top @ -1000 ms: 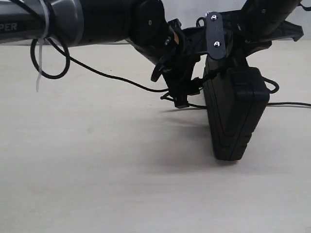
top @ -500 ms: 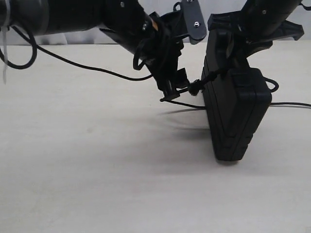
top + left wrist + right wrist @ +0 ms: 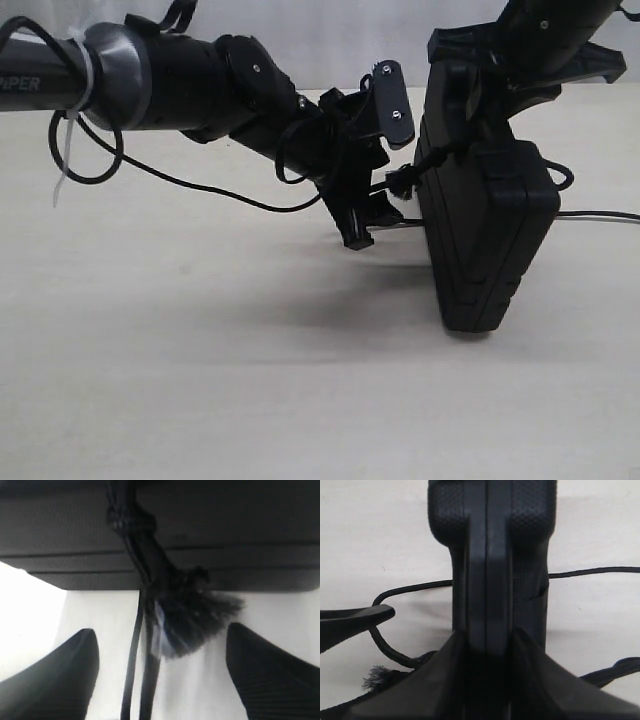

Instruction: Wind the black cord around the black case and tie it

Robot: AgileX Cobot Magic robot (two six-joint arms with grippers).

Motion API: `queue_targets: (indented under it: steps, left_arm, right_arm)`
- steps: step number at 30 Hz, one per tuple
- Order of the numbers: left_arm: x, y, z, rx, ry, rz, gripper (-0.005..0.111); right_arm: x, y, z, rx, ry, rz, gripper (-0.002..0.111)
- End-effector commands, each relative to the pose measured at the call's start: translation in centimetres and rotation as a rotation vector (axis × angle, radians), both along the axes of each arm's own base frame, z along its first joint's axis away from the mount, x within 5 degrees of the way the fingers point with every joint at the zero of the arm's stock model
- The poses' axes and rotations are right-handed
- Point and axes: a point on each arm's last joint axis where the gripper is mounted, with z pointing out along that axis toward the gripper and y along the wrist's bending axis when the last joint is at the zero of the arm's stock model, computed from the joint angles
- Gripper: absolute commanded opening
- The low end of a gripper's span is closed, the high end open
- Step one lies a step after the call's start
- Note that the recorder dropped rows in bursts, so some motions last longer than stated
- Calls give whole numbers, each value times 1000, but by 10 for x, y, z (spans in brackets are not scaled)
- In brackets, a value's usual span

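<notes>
The black case (image 3: pixel 487 235) stands on its edge on the table, with my right gripper (image 3: pixel 470 85) shut on its top edge. In the right wrist view both fingers (image 3: pixel 445 680) press the case (image 3: pixel 490 555) from either side. The black cord (image 3: pixel 403 180) hangs down the case's left face, and its frayed knot (image 3: pixel 195 617) shows there. My left gripper (image 3: pixel 378 170) is open right next to that face. Two cord strands (image 3: pixel 135 655) run between its spread fingers (image 3: pixel 60 680) without touching them. More cord (image 3: pixel 600 214) trails off to the right on the table.
The left arm's smooth cable (image 3: pixel 200 190) hangs in a loop in the air, with a white zip tie (image 3: pixel 65 150) near the arm. Loose cord (image 3: pixel 410 587) loops on the table beside the case. The tabletop (image 3: pixel 200 380) is pale beige.
The left arm has come down a little beside the case, so its open fingers now stand around the knot. The case and the right gripper have not moved.
</notes>
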Motion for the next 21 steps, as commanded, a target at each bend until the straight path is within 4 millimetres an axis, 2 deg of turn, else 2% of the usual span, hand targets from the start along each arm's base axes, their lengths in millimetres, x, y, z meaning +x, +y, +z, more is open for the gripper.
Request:
queue_targets:
  steps: [1, 4, 6, 9, 10, 14, 21]
  left_arm:
    - [5, -1, 1, -43, -27, 71, 67]
    - [9, -2, 4, -82, -37, 130, 67]
    - [9, -2, 4, -82, -38, 129, 62]
    - [9, -2, 4, -80, -35, 124, 40]
    - [9, -2, 4, -81, -35, 123, 25]
    - [10, -4, 9, -92, -37, 112, 1]
    - [8, -16, 21, -121, -64, 87, 0]
  right_arm:
    - [-2, 0, 6, 4, -15, 10, 4]
    - [-2, 0, 6, 4, -15, 10, 4]
    - [-2, 0, 6, 4, -15, 10, 4]
    - [-2, 0, 6, 4, -15, 10, 4]
    - [-2, 0, 6, 4, -15, 10, 4]
    - [-2, 0, 6, 4, -15, 10, 4]
    - [-2, 0, 6, 4, -15, 10, 4]
